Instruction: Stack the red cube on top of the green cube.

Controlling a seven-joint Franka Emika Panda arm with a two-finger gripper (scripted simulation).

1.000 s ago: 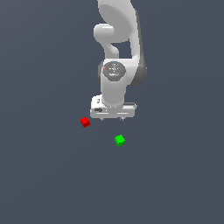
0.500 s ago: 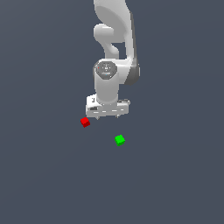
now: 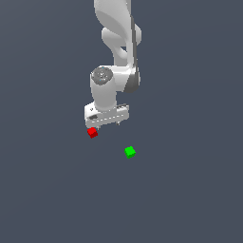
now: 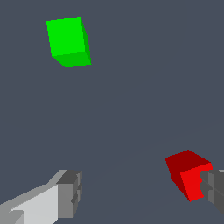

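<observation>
Wrist view: red cube partly hidden by one fingertip (parted).

Surface: plain, flat, dark slate grey-blue, uniform in tone, no markings or edges visible. It fills both the exterior and the wrist views entirely. Only 1 non-task item: this surface.

Flat, even, shadowless light (sharp renders)

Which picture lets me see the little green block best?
The wrist view: the green cube looks big there, showing its faces and edges, with nothing covering it. In the exterior view the same cube is only a tiny green speck on the floor, apart from the red cube.
</observation>
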